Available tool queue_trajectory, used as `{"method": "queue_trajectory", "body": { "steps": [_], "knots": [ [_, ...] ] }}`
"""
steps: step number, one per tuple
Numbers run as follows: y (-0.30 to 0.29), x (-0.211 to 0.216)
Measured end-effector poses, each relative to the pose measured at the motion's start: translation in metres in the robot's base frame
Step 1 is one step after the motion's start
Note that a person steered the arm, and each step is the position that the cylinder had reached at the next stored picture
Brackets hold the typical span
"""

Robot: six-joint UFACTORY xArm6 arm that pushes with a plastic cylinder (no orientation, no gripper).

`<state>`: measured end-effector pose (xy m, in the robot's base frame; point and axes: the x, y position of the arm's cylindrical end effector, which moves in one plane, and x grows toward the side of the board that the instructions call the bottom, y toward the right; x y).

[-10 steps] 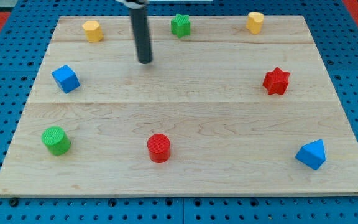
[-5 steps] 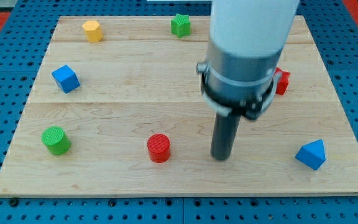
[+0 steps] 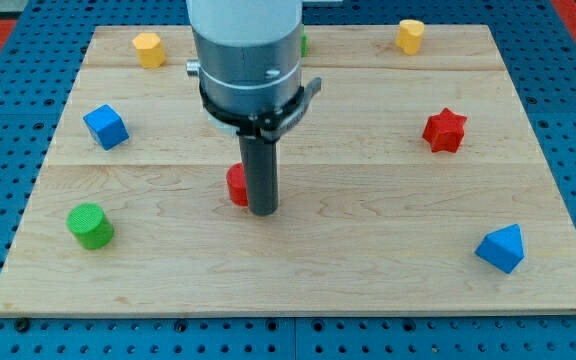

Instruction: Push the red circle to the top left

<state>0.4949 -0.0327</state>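
The red circle [image 3: 235,185] sits near the middle of the wooden board [image 3: 368,250], mostly hidden behind my rod; only its left edge shows. My tip [image 3: 262,211] rests on the board touching the red circle's right and lower side. The arm's grey and white body covers the board above it.
A yellow block [image 3: 148,48] lies at the top left and a blue cube [image 3: 105,126] at the left. A green cylinder [image 3: 90,225] is at the bottom left. A green block [image 3: 303,44] peeks out behind the arm. A yellow block [image 3: 410,35], red star [image 3: 444,130] and blue block [image 3: 500,248] lie on the right.
My tip swept from the right of the red circle to its lower right side. The red circle has moved up and slightly left from the bottom of the board.
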Motion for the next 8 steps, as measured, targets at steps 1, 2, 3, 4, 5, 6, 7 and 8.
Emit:
{"method": "queue_trajectory", "body": {
  "steps": [1,2,3,4,5,6,7,8],
  "knots": [
    [0.001,-0.011],
    [0.004,0.006],
    [-0.016,0.009],
    [-0.043,-0.047],
    [-0.055,-0.092],
    [-0.028,-0.087],
    [-0.009,-0.099],
    [-0.031,-0.138]
  ]
}}
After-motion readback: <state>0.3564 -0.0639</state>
